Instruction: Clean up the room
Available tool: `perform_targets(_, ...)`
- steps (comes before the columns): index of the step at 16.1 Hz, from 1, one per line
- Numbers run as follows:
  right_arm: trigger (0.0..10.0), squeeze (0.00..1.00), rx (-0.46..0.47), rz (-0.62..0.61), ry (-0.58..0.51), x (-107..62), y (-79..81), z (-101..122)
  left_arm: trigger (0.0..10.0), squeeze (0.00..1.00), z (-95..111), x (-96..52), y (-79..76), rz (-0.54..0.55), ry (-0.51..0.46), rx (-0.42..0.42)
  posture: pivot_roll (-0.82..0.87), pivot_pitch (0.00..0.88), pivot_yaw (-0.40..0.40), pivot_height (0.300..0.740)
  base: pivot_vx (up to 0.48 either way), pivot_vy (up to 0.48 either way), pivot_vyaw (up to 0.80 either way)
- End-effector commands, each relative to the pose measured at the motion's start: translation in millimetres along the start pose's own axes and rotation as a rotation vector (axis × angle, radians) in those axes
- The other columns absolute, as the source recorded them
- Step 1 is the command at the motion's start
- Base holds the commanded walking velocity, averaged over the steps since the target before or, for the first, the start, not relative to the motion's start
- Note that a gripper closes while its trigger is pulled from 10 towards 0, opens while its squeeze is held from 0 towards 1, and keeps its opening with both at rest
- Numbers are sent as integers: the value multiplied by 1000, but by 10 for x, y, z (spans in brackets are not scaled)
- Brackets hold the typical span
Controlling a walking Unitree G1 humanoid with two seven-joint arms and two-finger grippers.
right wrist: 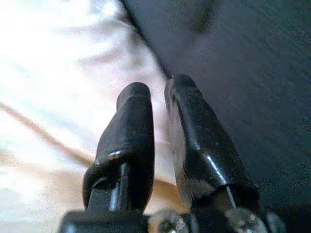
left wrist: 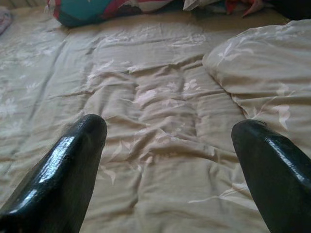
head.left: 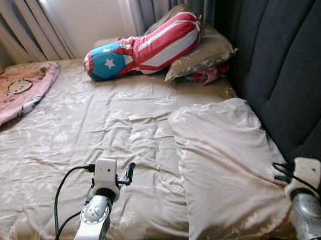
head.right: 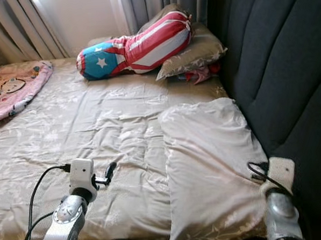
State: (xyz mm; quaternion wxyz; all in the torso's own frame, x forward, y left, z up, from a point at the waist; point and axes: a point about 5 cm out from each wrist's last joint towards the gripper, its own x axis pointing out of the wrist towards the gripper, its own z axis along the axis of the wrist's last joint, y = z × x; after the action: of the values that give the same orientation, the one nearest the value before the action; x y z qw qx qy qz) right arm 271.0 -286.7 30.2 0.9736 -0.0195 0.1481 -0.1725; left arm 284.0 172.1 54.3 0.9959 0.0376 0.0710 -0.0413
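Note:
A beige floral pillow (head.left: 227,165) lies on the bed's right side against the dark headboard (head.left: 287,65). At the far end a stars-and-stripes bolster (head.left: 146,48) rests on another beige pillow (head.left: 203,53), with a red cloth (head.left: 209,74) poking out beneath it. A pink blanket (head.left: 16,92) is bunched at the far left. My left gripper (left wrist: 170,131) hovers open over the rumpled bed cover (head.left: 96,128). My right gripper (right wrist: 158,92) is slightly open with nothing between its fingers, at the near pillow's edge by the headboard.
Grey curtains (head.left: 31,24) hang behind the far end of the bed. My left arm (head.left: 100,204) with its black cable reaches over the near edge of the bed. My right arm (head.left: 308,209) is low beside the headboard.

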Motion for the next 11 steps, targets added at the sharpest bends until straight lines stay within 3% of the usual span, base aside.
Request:
perform_targets(1,10000,0,22,65,-15,-16,127,-5,10000,0,-43,-4,35,18,14,-16,-110,0,36,662,0,0,0)
perform_targets(3,10000,0,71,163,23,-136,404,-218,10000,0,-282,-47,98,64,104,-63,-104,0,29,662,0,0,0)
perform_targets(5,10000,0,48,183,161,-313,563,-574,10000,0,-461,-103,125,79,172,-46,-98,0,29,687,0,0,0)
perform_targets(8,10000,0,55,202,300,-516,630,-912,10000,0,-666,-184,141,83,263,-48,-92,0,32,722,0,0,0)
perform_targets(11,10000,0,40,198,398,-633,653,-1097,10000,0,-842,-237,162,114,355,-61,-102,0,31,740,0,0,0)
